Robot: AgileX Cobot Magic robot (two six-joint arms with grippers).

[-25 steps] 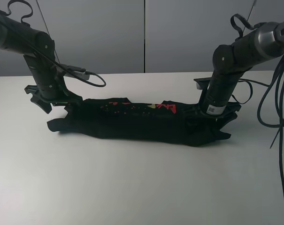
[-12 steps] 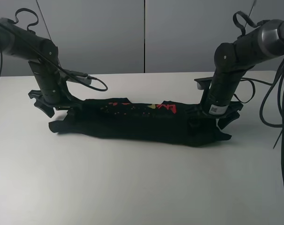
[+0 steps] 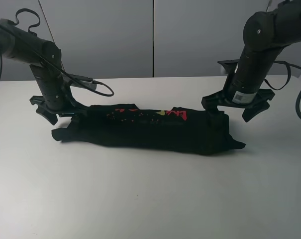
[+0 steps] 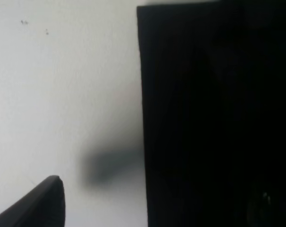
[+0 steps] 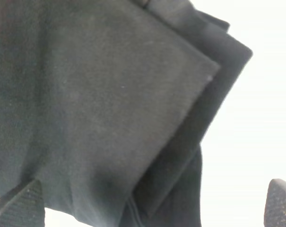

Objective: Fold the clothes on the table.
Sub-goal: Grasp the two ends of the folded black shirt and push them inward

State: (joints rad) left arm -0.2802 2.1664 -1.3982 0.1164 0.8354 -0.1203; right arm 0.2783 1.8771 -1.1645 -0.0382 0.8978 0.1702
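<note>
In the exterior high view, your black T-shirt (image 3: 150,127) lies on the white table (image 3: 140,199) as one long narrow band, with its red and yellow print showing along the far edge. The lengthwise folding therefore looks done, and bringing the two ends together across the middle appears to be what is left. Your left gripper (image 3: 59,112) sits low at the band's left end and looks spread, with nothing gripped. Your right gripper (image 3: 233,106) hangs above the right end with its jaws wide apart and empty. In the left wrist view, one fingertip (image 4: 39,204) is over bare table (image 4: 62,71) beside the shirt's straight edge (image 4: 213,118); the other is lost against the black. In the right wrist view, the fingertips (image 5: 20,205) sit far apart, one over bare table and the other above layered cloth (image 5: 95,104) whose corner rests on the table (image 5: 256,118). No bin, basket or tray shows in any view.
</note>
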